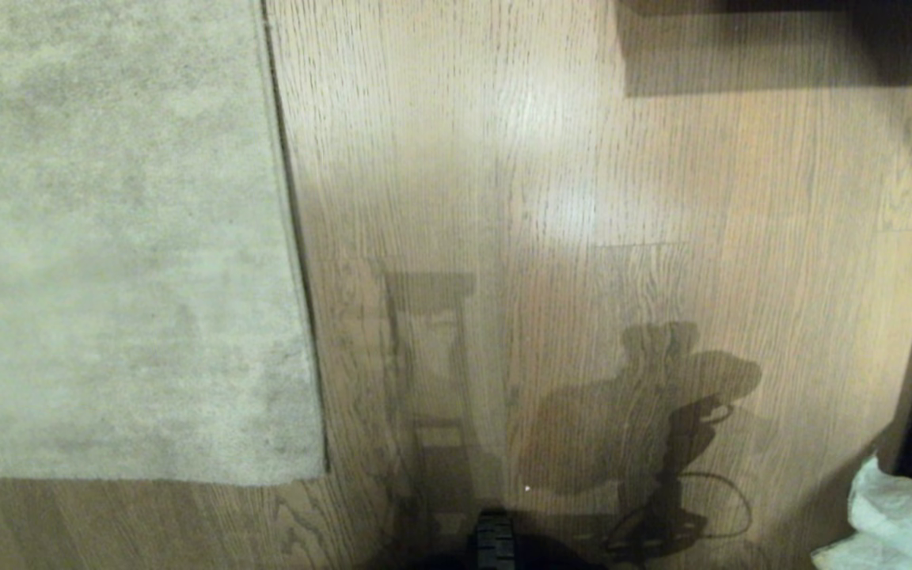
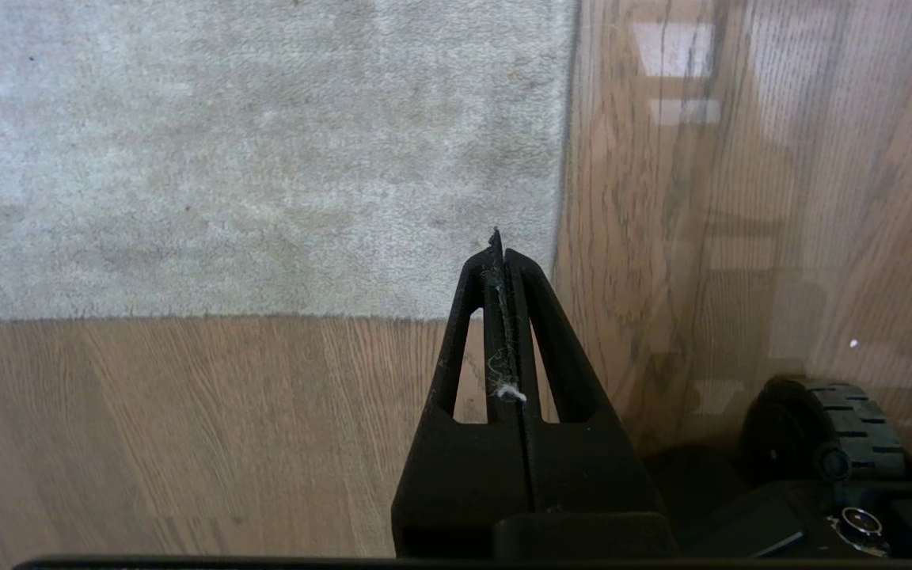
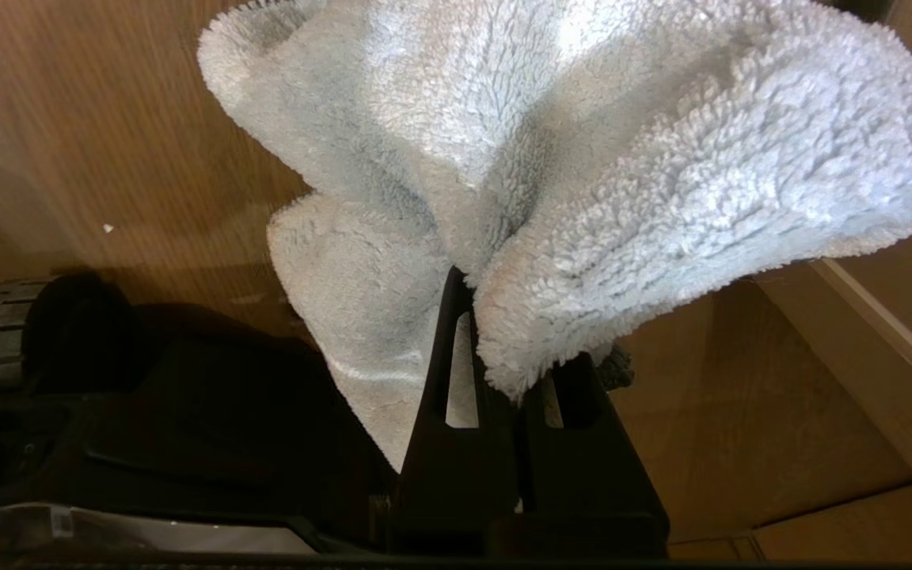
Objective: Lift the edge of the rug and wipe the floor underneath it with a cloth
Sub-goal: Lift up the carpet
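Between right gripper (image 3: 503, 332) fingers, bunched cloth (image 3: 583, 158) above floor (image 3: 108, 119)

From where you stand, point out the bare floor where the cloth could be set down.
The widest bare patch is the light brown wood-plank floor right of the beige-grey rug edge, up to the dark furniture at the far side. A narrower strip lies nearer than the rug's corner. It is crowded by the robot's black base.
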Tool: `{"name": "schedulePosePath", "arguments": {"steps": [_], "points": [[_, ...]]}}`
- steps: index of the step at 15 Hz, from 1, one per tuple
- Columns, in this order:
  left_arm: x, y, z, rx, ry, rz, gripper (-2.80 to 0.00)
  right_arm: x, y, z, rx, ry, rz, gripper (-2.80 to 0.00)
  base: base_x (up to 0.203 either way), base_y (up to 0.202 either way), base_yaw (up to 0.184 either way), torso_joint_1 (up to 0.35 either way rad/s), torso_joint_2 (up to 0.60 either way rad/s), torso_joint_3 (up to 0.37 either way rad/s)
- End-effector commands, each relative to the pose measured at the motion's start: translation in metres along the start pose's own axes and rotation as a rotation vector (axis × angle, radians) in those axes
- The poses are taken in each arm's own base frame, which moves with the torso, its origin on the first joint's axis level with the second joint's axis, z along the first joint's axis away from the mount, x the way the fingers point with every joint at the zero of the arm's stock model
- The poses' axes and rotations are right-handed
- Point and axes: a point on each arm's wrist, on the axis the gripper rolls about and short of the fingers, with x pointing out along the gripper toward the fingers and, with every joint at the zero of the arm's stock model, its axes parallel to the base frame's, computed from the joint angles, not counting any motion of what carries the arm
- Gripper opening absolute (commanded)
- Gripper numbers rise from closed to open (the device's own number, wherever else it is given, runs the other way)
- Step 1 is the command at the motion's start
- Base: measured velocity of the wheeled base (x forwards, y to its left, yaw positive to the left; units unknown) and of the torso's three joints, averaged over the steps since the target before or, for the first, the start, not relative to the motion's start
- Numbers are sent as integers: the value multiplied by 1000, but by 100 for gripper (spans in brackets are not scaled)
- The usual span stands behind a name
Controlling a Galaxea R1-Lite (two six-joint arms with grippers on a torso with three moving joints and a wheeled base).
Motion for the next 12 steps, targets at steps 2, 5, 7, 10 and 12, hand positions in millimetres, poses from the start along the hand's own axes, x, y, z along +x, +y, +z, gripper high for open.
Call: {"name": "schedulePosePath", "arguments": {"steps": [2,5,7,10,12], "points": [[0,0,0,-1,1,-1,-280,0,0,0,-3,1,9,-280,0,0,0,0,0,0],[0,0,0,-1,1,0,-280,1,0,0,-25,6,93,-280,0,0,0,0,0,0],[0,0,0,-1,1,1,-280,-2,0,-1,-30,-35,119,-280,0,0,0,0,0,0],[0,0,0,-1,1,1,-280,-14,-2,-5,-25,-189,124,-280,0,0,0,0,0,0],[0,0,0,-1,1,-2,-280,-20,-3,-9,-16,-281,125,-280,0,0,0,0,0,0]]}}
